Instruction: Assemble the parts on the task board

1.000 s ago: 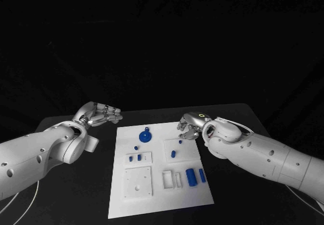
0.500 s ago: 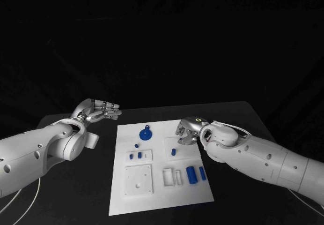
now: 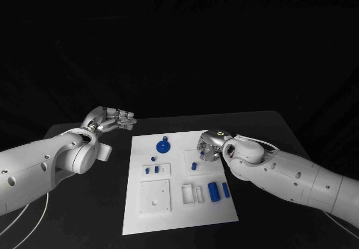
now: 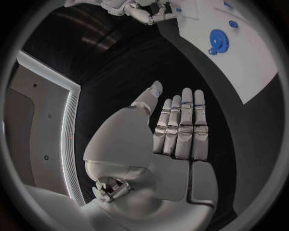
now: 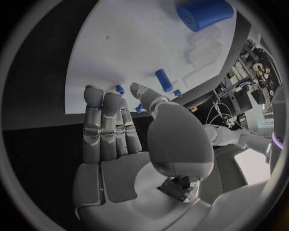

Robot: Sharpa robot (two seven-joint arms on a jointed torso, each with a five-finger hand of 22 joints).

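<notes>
The white task board [image 3: 179, 218] lies in the middle of the table. On it are a blue gear [image 3: 162, 147], four small blue pegs [image 3: 151, 169], a blue peg [image 3: 194, 166] and two blue cylinders [image 3: 218, 190]. My right hand [image 3: 210, 146] hovers over the board's far right edge, holding nothing. In the right wrist view its fingers [image 5: 105, 127] are stretched out over the board [image 5: 120, 43], with a blue cylinder [image 5: 204, 13] and a peg [image 5: 164, 80] beyond them. My left hand [image 3: 112, 120] is raised off the board's far left corner, its fingers [image 4: 180, 125] straight and empty, with the gear [image 4: 218, 37] ahead of it.
The board carries a square white plate with holes [image 3: 155, 197] and several raised white slots [image 3: 191, 194]. Black table [image 3: 90, 207] surrounds the board on all sides. My two white forearms reach in from the left and right.
My right hand has sunk a little toward the board's far right edge. My left hand has lifted slightly. The whole view has shifted a bit.
</notes>
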